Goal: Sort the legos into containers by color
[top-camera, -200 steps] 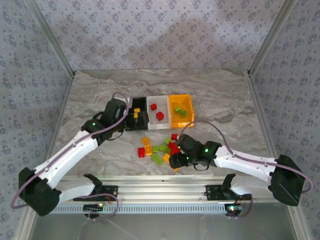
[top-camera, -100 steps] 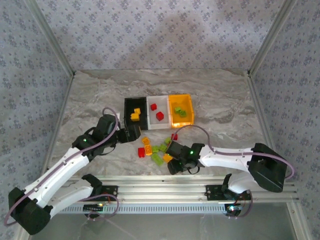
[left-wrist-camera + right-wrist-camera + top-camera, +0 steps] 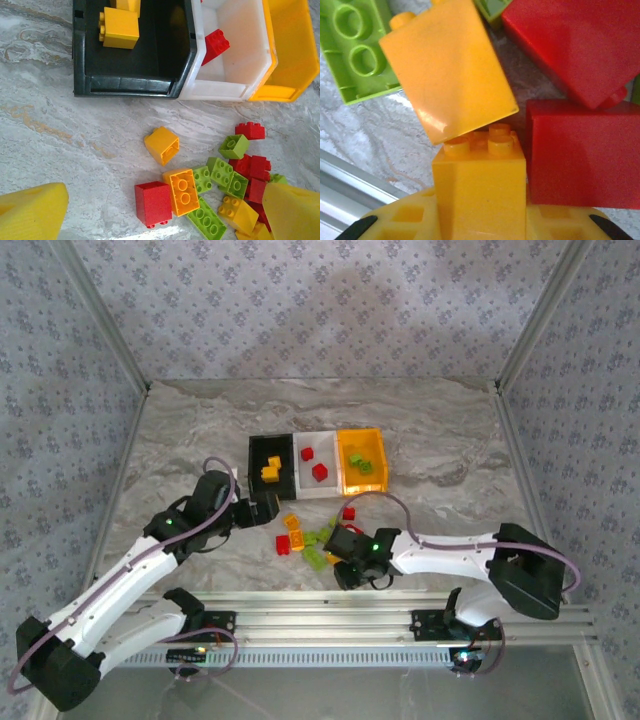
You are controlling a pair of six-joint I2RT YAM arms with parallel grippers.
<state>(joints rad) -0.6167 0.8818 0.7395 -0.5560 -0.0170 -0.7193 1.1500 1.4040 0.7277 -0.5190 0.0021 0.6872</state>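
The legos (image 3: 312,535) lie in a loose red, orange-yellow and lime pile in front of the containers. The black bin (image 3: 256,468) holds yellow bricks (image 3: 120,27). Red ones sit in the white bin (image 3: 300,486), green ones in the orange bin (image 3: 378,462). My right gripper (image 3: 343,543) is down at the pile's right side, shut on an orange-yellow brick (image 3: 479,185) held studs forward between its pads. A second orange-yellow brick (image 3: 450,70) leans on those studs. My left gripper (image 3: 268,508) hovers open left of the pile, by the black bin's front edge.
One red brick lies against the held brick's right side, another farther off to the upper right, and a lime brick (image 3: 355,47) lies to its upper left. A metal rail (image 3: 330,625) runs along the table's near edge. Patterned walls enclose the marble table (image 3: 450,430).
My right gripper has slid left into the pile and closed on the orange-yellow brick. My left arm has drawn back from the black bin towards the pile, jaws still wide.
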